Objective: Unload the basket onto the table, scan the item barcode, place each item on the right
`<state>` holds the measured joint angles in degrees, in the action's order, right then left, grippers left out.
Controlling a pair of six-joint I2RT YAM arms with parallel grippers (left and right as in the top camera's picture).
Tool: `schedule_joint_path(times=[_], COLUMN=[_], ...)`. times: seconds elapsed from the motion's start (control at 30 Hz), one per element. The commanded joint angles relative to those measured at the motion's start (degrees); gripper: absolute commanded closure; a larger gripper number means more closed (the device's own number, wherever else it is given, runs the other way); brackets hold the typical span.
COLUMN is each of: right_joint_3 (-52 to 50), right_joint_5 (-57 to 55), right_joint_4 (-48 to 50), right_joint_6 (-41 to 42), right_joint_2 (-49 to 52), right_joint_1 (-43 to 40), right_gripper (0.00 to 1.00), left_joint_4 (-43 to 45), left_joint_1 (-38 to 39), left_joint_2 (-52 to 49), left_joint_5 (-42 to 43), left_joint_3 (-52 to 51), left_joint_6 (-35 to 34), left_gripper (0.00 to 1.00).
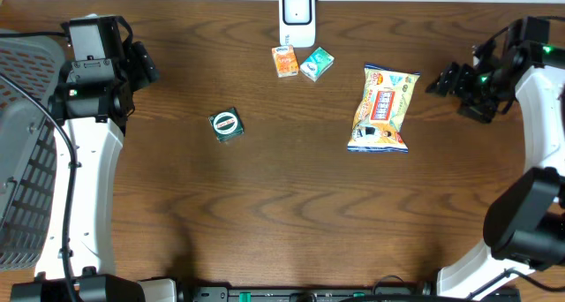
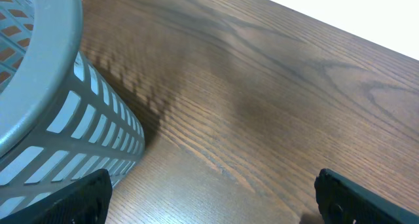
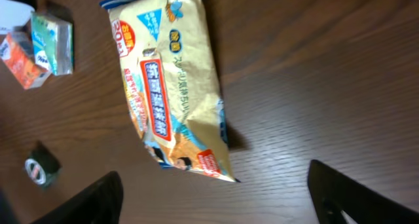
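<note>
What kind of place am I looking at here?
Probably a mock shop checkout bench: a white barcode scanner on a dark wood-grain table, a yellow snack bag, and a grey slatted plastic basket.

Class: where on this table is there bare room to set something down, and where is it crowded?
Bare: the whole near half of the table, on the robot's side of the square packet and the snack bag; also the gap between those two. Crowded: by the scanner, where the orange box and green box sit close together.
</note>
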<state>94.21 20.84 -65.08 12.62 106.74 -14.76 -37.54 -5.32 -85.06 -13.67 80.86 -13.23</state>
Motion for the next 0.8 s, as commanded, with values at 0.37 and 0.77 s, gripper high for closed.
schedule_joint_path(times=[0.37, 0.77], right_joint_3=[-2.1, -17.2], right_joint_5=[-3.8, -1.3], right_joint_4=[3.1, 26.8], right_joint_6=[0.7, 7.1], right_joint_2=[-0.6, 2.0], right_joint_1=[5.7, 8.1], right_gripper=[0.01, 0.01], left_joint_4=[-0.2, -0.2], left_joint_1=[-0.2, -0.2], left_joint_2=[-0.4, -0.4], left_joint_5=[-0.5, -0.5], left_joint_3=[0.5, 0.5], left_joint_6=[0.7, 0.7], left_gripper=[0.02, 0.02])
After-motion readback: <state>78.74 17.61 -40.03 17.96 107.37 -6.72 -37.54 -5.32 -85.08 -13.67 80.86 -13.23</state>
